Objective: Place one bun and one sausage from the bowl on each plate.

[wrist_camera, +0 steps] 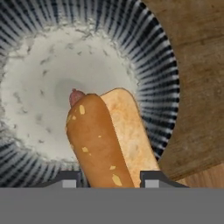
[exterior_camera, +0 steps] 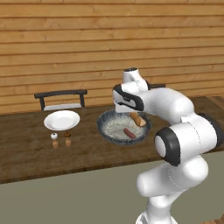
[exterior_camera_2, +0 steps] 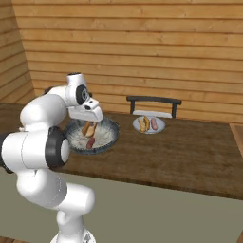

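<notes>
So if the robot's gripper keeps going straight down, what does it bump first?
Probably the bun, which sits between the gripper fingertips already. Past it lies the bowl floor.

Both base views look forward and down over the arm from behind, one at its seven o'clock, one at five, sharing the bowl (exterior_camera: 124, 127) and table (exterior_camera: 30, 148). The hand view hangs close above the bowl, facing straight in.
</notes>
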